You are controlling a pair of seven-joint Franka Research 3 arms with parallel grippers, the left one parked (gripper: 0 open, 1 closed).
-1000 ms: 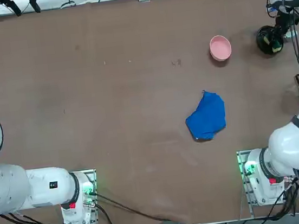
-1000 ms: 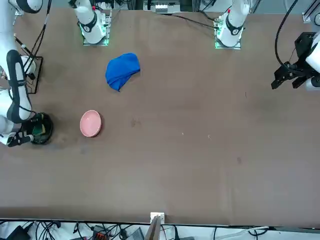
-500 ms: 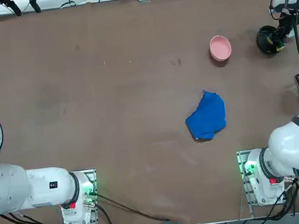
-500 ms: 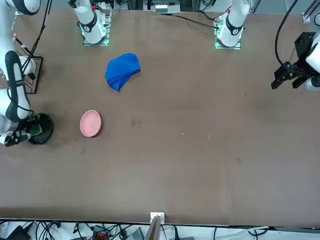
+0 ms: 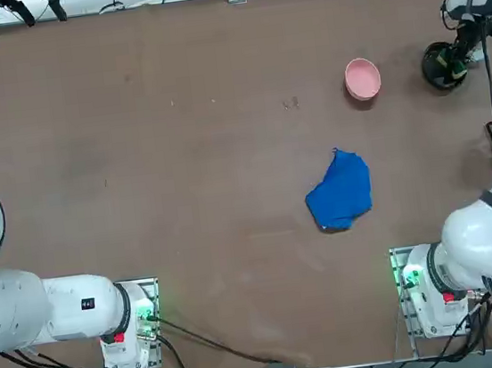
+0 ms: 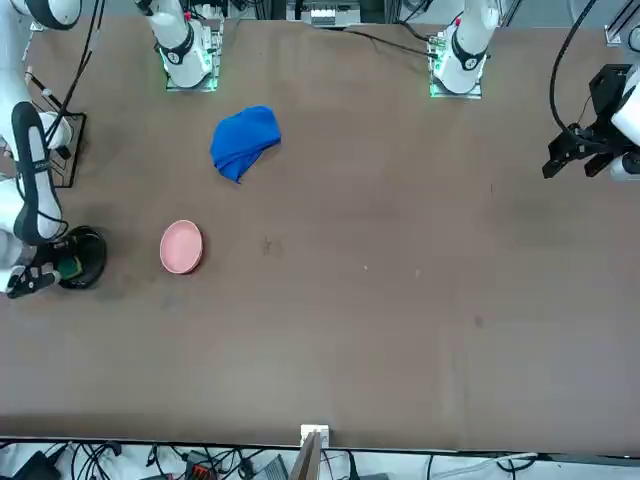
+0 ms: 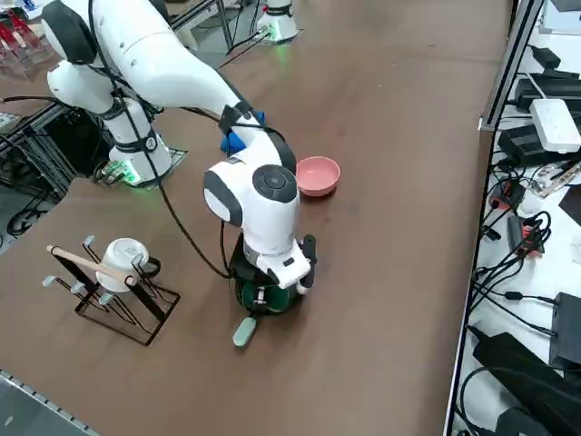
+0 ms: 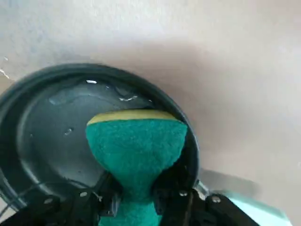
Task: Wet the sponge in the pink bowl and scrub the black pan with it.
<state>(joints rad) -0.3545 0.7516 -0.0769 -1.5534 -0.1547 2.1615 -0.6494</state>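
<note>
You'll see in the wrist view that the right gripper [image 8: 136, 202] is clenched on the sponge [image 8: 136, 148], pinching its middle so the green face bulges out beyond the fingers [image 8: 110, 202] and a thin yellow edge shows at the far end. The sponge sits inside the black pan [image 8: 47, 136], low over its floor, where small shiny wet patches glint. From the overhead camera, take the middle of the table [image 5: 180, 156] as your clock centre: the black pan [image 5: 441, 66] lies out toward 2 o'clock near the table's right edge, with the gripper [image 5: 457, 57] down in it. The pink bowl [image 5: 362, 78] stands just left of the pan, also about 2 o'clock, apart from it and upright. A crumpled blue cloth [image 5: 341, 191] lies nearer the arms' bases, around 4 o'clock, well apart from bowl and pan. In the side view the pan's pale handle [image 7: 244, 331] sticks out from under the wrist, and a wire rack holding a white mug [image 7: 123, 256] stands beside it.
</note>
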